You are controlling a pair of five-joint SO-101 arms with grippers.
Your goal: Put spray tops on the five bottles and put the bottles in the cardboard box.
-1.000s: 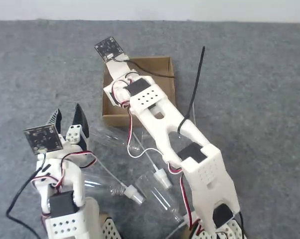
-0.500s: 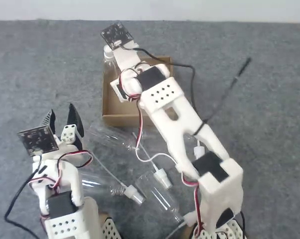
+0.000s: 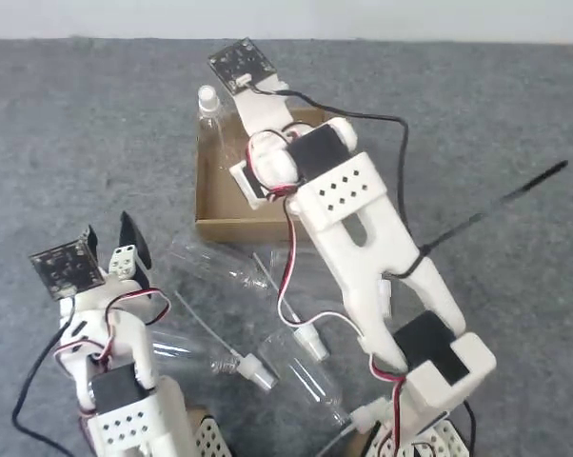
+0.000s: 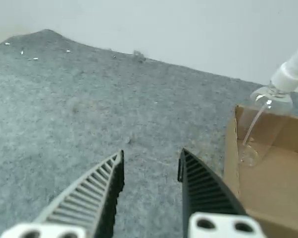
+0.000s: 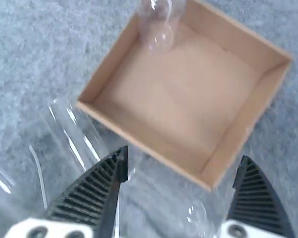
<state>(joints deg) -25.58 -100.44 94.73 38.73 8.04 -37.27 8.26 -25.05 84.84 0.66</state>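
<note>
one capped bottle (image 3: 210, 119) stands in a corner of the box (image 3: 231, 227). other bottles (image 3: 210, 262) lie on the table (image 3: 477, 114) just in front of the box, clear and hard to count. right tool (image 5: 183, 154) gapes wide above the box, empty. left tool (image 4: 151, 152) is parted and empty, near the box's left-front corner. likely next: fetch one. grip it mid-body, across its axis, and lift clear of the box wall.

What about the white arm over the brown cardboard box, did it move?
Yes. The white right arm has swung rightwards across the brown cardboard box, uncovering the clear plastic bottle standing in its far left corner.
</note>
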